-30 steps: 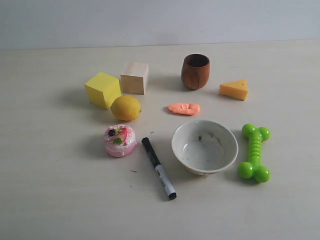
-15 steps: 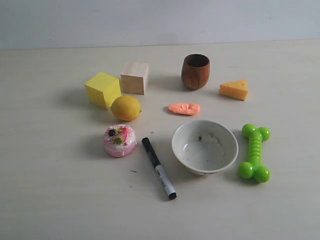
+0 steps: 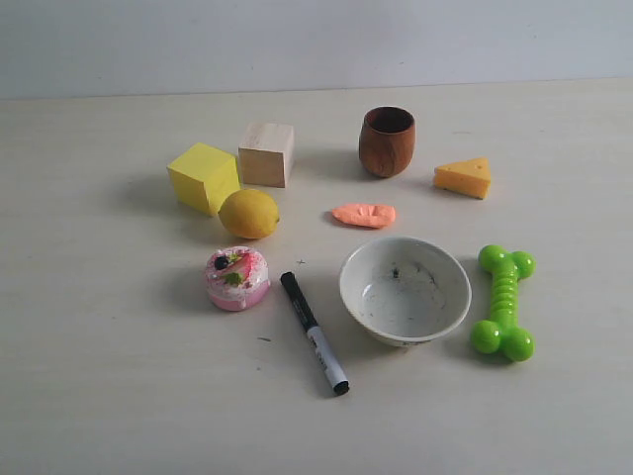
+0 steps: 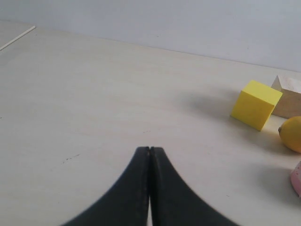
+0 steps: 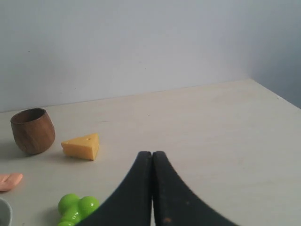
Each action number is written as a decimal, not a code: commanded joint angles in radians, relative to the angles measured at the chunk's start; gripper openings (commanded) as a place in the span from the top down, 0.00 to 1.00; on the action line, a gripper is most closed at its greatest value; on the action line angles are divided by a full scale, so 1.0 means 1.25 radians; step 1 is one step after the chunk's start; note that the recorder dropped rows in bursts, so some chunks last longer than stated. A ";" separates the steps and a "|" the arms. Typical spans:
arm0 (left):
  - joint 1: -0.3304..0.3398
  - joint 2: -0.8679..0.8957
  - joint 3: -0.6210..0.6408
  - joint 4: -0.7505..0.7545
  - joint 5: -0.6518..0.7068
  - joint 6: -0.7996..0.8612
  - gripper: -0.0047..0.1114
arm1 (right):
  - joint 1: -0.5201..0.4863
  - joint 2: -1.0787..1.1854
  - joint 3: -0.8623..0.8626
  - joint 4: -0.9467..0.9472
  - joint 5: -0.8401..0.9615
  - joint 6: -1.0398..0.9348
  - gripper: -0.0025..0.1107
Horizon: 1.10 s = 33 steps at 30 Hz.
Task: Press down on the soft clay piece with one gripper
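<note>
1. The left tool (image 4: pixel 149 149) hovers over the bare table (image 4: pixel 84 94) with its dark fingers pressed together.
2. The right tool (image 5: pixel 152 153) is likewise pinched closed, gripping nothing.
3. Nearest in the exterior view lies a black marker (image 3: pixel 312 332), with a white bowl (image 3: pixel 425 297) at its 3 o'clock.
4. The soft clay piece (image 3: pixel 364 215) lies flat on the table at the bowl's 11 o'clock, apart from it, and at 3 o'clock of the lemon (image 3: pixel 248 213).
5. Farther back, a wooden cup (image 3: pixel 387 142) stands at 12 o'clock of the soft clay piece.
</note>
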 commanded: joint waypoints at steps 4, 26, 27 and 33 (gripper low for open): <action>-0.004 -0.005 -0.001 0.000 -0.006 -0.002 0.96 | 0.001 -0.006 0.004 0.002 0.036 -0.037 0.98; -0.004 -0.005 -0.001 0.000 -0.006 -0.002 0.96 | 0.001 -0.006 0.004 0.002 0.072 -0.036 0.98; -0.004 -0.005 -0.001 0.000 -0.006 -0.002 0.96 | 0.001 -0.006 0.004 0.002 0.072 -0.036 0.98; -0.004 -0.005 -0.001 0.000 -0.006 -0.002 0.96 | 0.001 -0.006 0.004 0.002 0.072 -0.033 0.98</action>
